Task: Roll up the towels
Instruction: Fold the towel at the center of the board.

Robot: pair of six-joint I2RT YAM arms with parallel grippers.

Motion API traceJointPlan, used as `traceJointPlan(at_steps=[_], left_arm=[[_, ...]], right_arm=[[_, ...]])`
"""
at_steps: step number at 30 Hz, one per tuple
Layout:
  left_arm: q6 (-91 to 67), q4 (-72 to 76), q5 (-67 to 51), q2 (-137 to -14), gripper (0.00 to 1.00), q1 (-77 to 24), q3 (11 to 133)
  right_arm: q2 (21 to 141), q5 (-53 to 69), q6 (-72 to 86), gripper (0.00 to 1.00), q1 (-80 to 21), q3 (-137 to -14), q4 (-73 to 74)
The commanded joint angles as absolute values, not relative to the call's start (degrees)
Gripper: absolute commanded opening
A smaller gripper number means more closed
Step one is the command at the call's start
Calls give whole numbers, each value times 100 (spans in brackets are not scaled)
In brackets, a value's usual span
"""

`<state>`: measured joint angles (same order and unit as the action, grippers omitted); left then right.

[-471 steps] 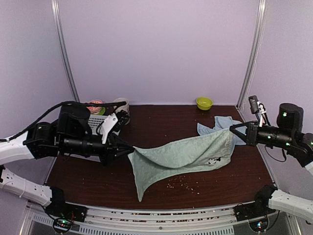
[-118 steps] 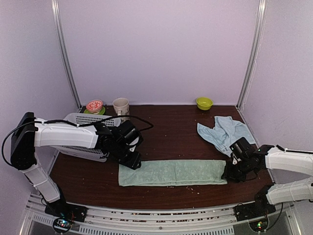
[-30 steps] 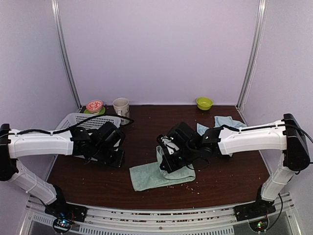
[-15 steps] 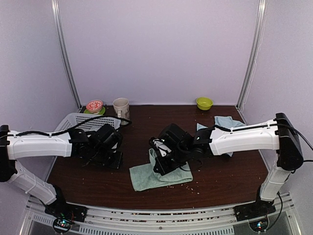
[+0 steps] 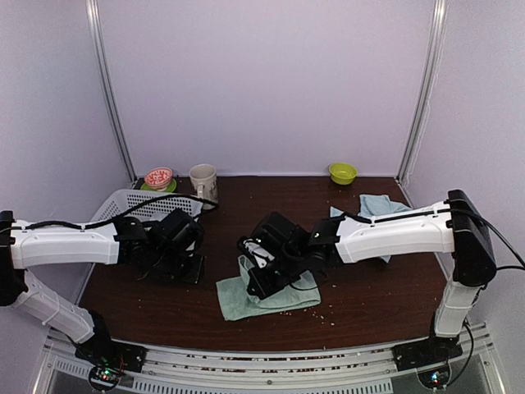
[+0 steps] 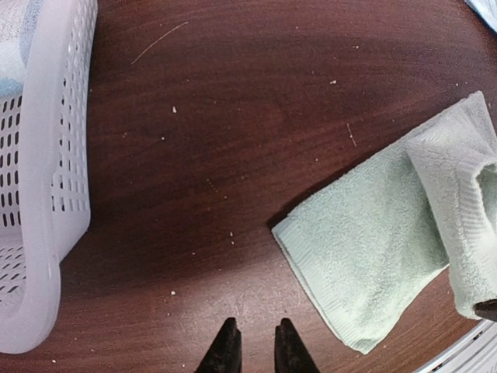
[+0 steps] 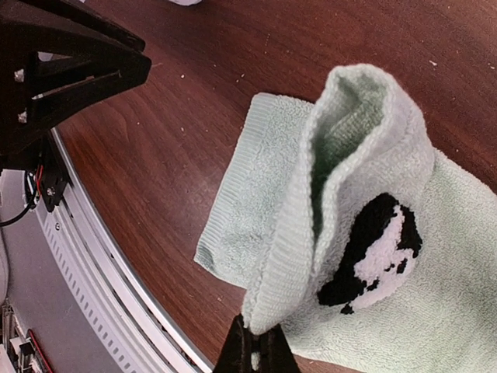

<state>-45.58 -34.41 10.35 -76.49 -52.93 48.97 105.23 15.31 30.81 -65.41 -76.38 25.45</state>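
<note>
Pinching the mint green towel (image 7: 268, 175) by its folded-over edge, the right gripper (image 7: 252, 343) holds that fold raised, panda patch (image 7: 373, 256) showing, while the rest lies flat on the table (image 7: 194, 93). Left gripper (image 6: 255, 351) hovers near the towel, jaws barely parted and empty, with the white basket (image 6: 48, 194) off to its side.

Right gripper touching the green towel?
Touching. The right wrist view shows the right gripper with its jaws shut on the green towel at its folded edge.
</note>
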Motion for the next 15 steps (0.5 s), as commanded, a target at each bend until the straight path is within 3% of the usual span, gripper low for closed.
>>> traceJointPlan(at_steps=[1, 15], left_arm=[[-4628, -3335, 1125, -7567, 15, -5265, 4825], [-4658, -3366, 1141, -7550, 15, -5265, 4773]], right_arm=[[10650, 1605, 3073, 0, -6610, -7850, 2602], [10708, 1564, 2976, 0, -6687, -8212, 2784]])
